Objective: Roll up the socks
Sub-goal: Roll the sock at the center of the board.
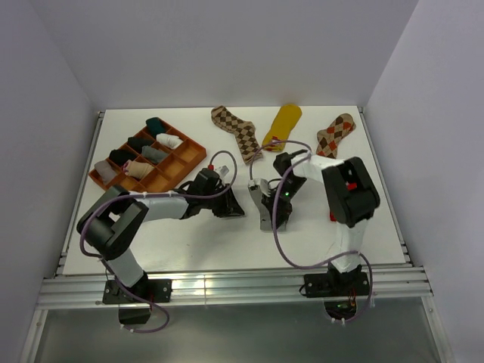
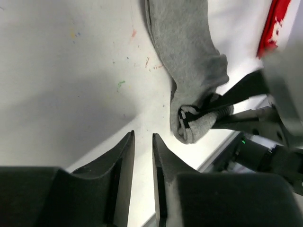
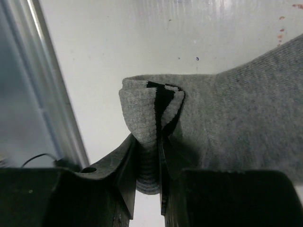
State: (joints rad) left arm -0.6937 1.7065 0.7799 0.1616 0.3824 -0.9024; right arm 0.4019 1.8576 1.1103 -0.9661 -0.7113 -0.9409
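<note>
Centrally, the grey sock (image 2: 184, 42) lies on the white table (image 1: 189, 242), mid-frame in the top view between the two arm tips and mostly hidden there. It is a soft ribbed knit, matte, with black stripes at the cuff. The body is flat and long, running to the top edge of the left wrist view. The cuff end is folded into a small thick bundle at middle right of that view.

Right gripper (image 3: 147, 142) is clenched on the folded cuff. Its black hard wedge fingers (image 3: 125, 161) squeeze the fabric from both sides, the knit bulges above the tips, and a stripe shows on the fold. In the left wrist view the same fingers come in from the right edge and pinch the bundle.

Left gripper (image 2: 143, 137) is released and holds nothing. Its two tapered black fingers stand a narrow slit apart at the bottom of its view, near the bundle but not touching it, with bare table under the gap.

Red sock (image 2: 274, 23) with white marks sits in the upper right corner of the left wrist view, near the grey one, with only a strip visible.

Along the far table edge in the top view, all flat:
- brown argyle sock (image 1: 238, 132), upper middle
- mustard yellow sock (image 1: 285, 123), beside it
- second argyle sock (image 1: 336, 134), further right

Orange compartment tray (image 1: 198, 151) is at upper left, a rigid grid of cells, several holding rolled socks (image 1: 151, 147). The tabletop is smooth with faint coloured flecks.
</note>
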